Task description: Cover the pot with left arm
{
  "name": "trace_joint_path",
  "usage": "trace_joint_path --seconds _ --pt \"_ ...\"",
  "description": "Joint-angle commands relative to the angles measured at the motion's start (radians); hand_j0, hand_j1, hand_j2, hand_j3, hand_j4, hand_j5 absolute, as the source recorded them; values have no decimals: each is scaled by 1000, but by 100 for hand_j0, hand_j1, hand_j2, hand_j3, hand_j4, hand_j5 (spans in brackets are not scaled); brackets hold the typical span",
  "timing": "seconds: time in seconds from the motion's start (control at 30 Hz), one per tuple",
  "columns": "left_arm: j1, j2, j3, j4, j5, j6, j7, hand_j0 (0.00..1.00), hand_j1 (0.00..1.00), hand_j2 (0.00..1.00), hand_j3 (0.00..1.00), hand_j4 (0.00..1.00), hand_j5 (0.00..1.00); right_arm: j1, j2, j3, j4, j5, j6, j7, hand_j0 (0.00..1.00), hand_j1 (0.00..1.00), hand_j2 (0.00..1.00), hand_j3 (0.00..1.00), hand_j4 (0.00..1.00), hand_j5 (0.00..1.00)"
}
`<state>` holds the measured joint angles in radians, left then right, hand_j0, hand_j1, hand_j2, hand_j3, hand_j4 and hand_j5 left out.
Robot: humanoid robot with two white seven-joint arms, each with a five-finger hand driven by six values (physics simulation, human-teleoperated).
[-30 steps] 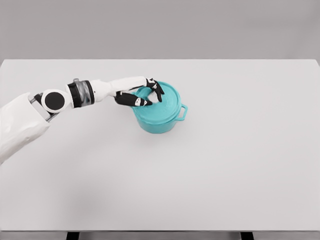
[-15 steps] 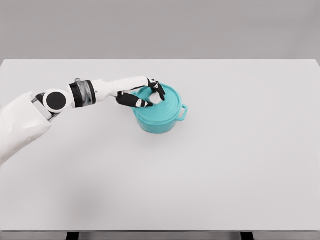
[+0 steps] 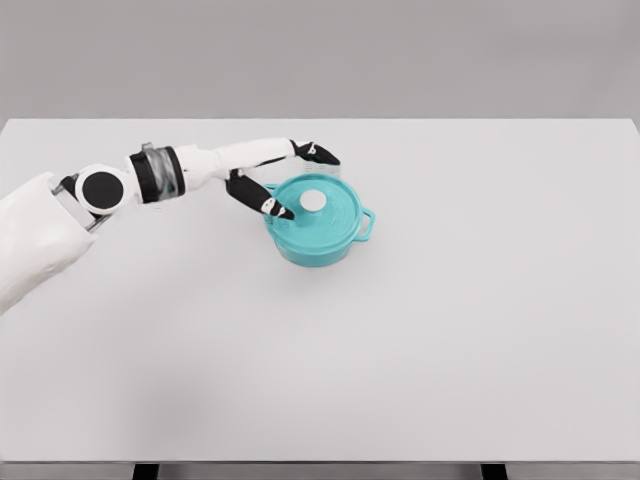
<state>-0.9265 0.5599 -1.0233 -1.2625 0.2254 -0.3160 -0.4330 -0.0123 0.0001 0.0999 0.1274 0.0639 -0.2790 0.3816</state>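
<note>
— Left hand [image 3: 285, 180] now? It gripped the lid's knob [image 3: 314, 201] half a second ago.

— Fingers spread, holding nothing, drawn back beside the rim. Lid [image 3: 320, 207] sits flat on the teal pot [image 3: 318, 235] mid-worktop [image 3: 450, 330]; covering looks done.

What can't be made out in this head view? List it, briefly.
- Inside of the teal pot: hidden by its lid.
- Pot's left handle: covered by the left hand.
- Whether the lid seats fully all round: too small to tell.
- Right arm: not in view.
- Table legs: cut off by the bottom edge.
</note>
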Motion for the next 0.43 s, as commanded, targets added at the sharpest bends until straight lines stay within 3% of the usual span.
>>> trace_joint_path --seconds 0.0,0.1,0.17,0.27,0.4 --pt "-2 38 3 -34 57 2 -7 91 91 91 91 91 91 0 0 0 0 1 -2 0 100 100 100 100 100 100" --pt "-6 159 3 -107 146 0 -12 100 100 100 100 100 100 0 0 0 0 1 0 0 100 100 100 100 100 100" --pt "11 333 3 -166 244 -38 -12 100 100 100 100 100 100 0 0 0 0 1 0 0 100 100 100 100 100 100" --pt "86 443 29 -169 285 -136 -13 100 100 100 100 100 100 0 0 0 0 1 -2 0 100 100 100 100 100 100" --pt "248 512 167 -166 282 -169 -13 100 100 100 100 100 100 0 0 0 0 1 0 0 100 100 100 100 100 100"
